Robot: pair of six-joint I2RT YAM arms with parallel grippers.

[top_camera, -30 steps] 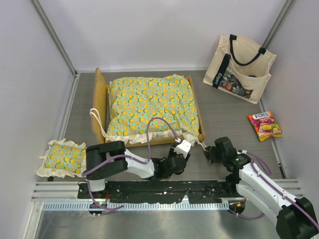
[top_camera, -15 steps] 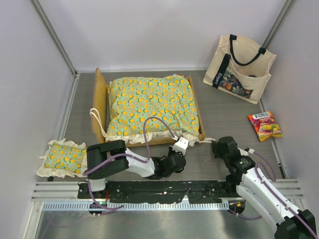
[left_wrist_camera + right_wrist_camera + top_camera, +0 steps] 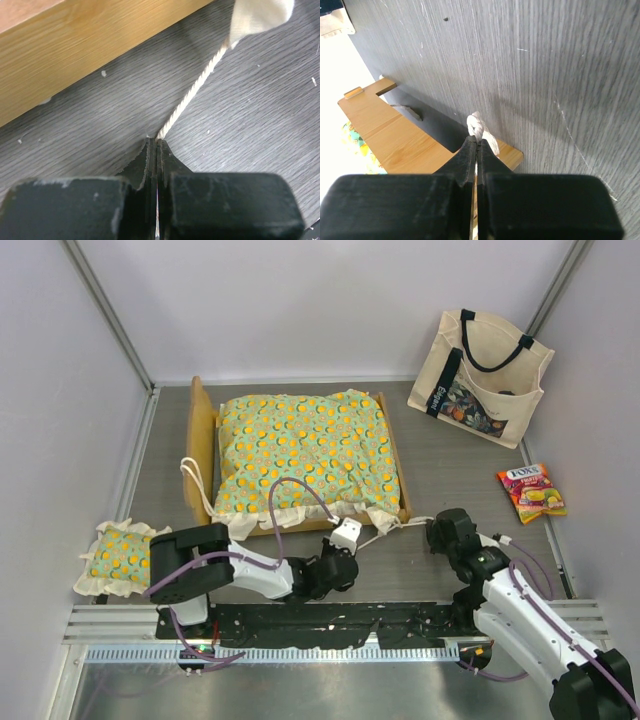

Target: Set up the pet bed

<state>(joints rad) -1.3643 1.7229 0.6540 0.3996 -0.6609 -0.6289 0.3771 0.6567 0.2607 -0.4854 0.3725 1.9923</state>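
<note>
table: grey wood-grain top.

bed: light-wood frame, centre-left of the table, curved headboard on the left side in the top view, long side toward the robot.

cushion: green, orange print. it lies inside the frame and fills it. its cream ruffle spills over the near rail at the near right corner.

tote: cream with black handles, propped against the far right wall, well apart from the bed.

pillow: same print as the cushion, flat on the table at near left, outside the frame.

sweets packet: flat on the table near the right wall, nearer the robot than the tote.

left end effector: low over the table, just in front of the near rail. clenched on a tie, a twisted cream cord that runs straight from the fingertips up to the ruffle corner.

right end effector: near the frame's near right corner. clamped on the other tie, whose end shows just past the fingertips.

third tie: loops loose at the headboard's near end, nothing touching it.
</note>
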